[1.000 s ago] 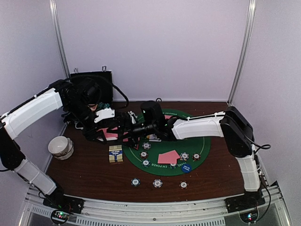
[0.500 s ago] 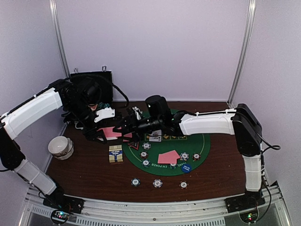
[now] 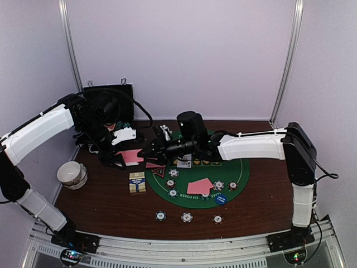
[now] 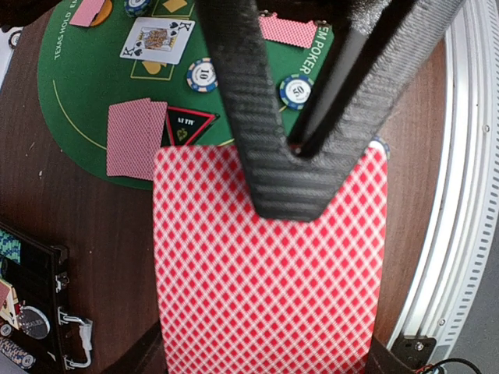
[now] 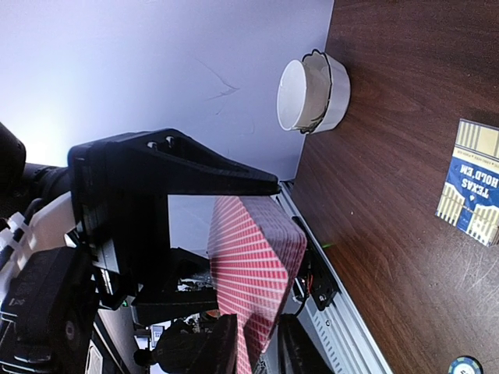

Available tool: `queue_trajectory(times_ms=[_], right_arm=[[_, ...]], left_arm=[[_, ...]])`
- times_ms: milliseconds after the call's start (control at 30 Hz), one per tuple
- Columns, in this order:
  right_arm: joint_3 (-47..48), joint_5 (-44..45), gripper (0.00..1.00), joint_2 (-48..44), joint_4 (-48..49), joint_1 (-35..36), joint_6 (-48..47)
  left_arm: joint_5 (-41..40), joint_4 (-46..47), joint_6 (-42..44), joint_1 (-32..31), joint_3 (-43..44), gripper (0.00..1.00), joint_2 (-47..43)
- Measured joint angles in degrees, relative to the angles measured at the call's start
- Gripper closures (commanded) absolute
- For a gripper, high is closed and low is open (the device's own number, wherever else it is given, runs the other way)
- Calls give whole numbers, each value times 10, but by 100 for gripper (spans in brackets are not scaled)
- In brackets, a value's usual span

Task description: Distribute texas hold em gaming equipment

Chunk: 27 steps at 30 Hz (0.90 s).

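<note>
Left of the green mat (image 3: 237, 173), reached in with the right gripper (image 5: 256, 347), jaws narrowed from wide around the pink-red-backed cards (image 4: 265, 312) clenched in the left gripper (image 4: 300, 156); pinch unconfirmed, likely drawing one to deal.

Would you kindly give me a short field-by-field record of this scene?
left end effector: holding deck of red-backed cards
right end effector: at the deck's edge; grip unclear
mat: face-up king, face-down cards, chips, triangle marker
off mat: three chips near front edge, card box, bowl
</note>
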Motion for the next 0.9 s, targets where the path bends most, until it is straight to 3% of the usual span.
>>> queue_trajectory(times_ms=[333, 533, 700, 900], right_arm=[[0, -5, 95, 0, 24, 0, 23], [0, -11, 84, 0, 25, 0, 23], [0, -16, 100, 0, 24, 0, 24], [0, -22, 100, -8, -9, -7, 5]], left_arm=[[-3, 0, 4, 0, 0, 100, 0], [-3, 0, 4, 0, 0, 100, 0], [-5, 0, 4, 0, 0, 100, 0], [-5, 2, 4, 0, 0, 100, 0]])
